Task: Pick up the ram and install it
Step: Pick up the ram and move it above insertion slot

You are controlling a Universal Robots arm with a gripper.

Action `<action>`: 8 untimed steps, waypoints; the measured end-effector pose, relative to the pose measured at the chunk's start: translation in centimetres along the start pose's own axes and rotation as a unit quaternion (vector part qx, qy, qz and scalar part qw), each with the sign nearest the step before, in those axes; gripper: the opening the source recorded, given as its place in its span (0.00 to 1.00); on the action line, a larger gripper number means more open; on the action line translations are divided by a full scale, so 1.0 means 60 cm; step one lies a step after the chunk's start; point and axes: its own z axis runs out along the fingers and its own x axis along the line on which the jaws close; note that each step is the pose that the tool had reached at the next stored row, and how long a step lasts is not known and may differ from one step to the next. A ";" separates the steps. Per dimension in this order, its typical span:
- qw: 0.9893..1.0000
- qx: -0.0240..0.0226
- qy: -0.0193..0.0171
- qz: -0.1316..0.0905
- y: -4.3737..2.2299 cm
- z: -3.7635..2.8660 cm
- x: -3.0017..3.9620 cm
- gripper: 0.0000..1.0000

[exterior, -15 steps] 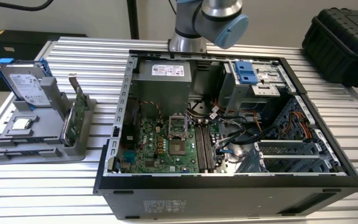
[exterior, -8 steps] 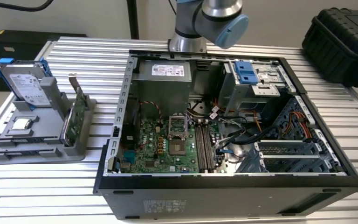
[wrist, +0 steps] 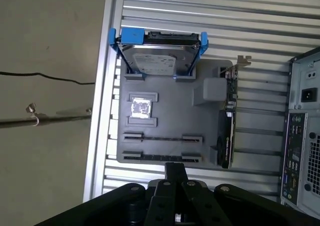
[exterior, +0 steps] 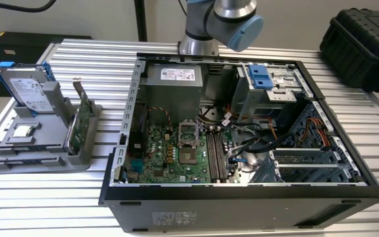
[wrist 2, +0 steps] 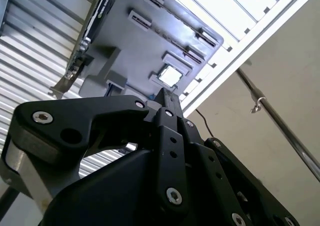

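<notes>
Black hand point(wrist: 176, 167) pressed together, grey parts tray point(wrist: 170, 93) on ribbed aluminium table point(wrist: 200, 21), beige floor point(wrist: 50, 36) beside

Ribbed, satin bare-metal table point(exterior: 77, 54); matt grey plastic holder point(wrist: 170, 121); shiny metal hard drive point(wrist: 155, 61) in blue plastic frame point(wrist: 132, 36); matt black gripper point(wrist 2: 168, 97) with bright metal screws point(wrist 2: 173, 196).

The ram point(wrist: 162, 157) is a thin dark stick, seen pretty much edge-on in the first wrist view. It's standing on its long edge in the outermost slot row of the gray holder point(wrist: 170, 111), each end tucked into a little bracket. It sits level, outside the PC case point(wrist: 305, 116), not installed.
</notes>
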 end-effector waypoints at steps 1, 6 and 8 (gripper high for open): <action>1.000 0.000 0.000 0.000 0.000 0.000 0.000 0.00; 1.000 0.000 0.001 0.000 0.000 0.000 0.000 0.00; 1.000 0.000 0.001 0.000 0.000 0.000 0.000 0.00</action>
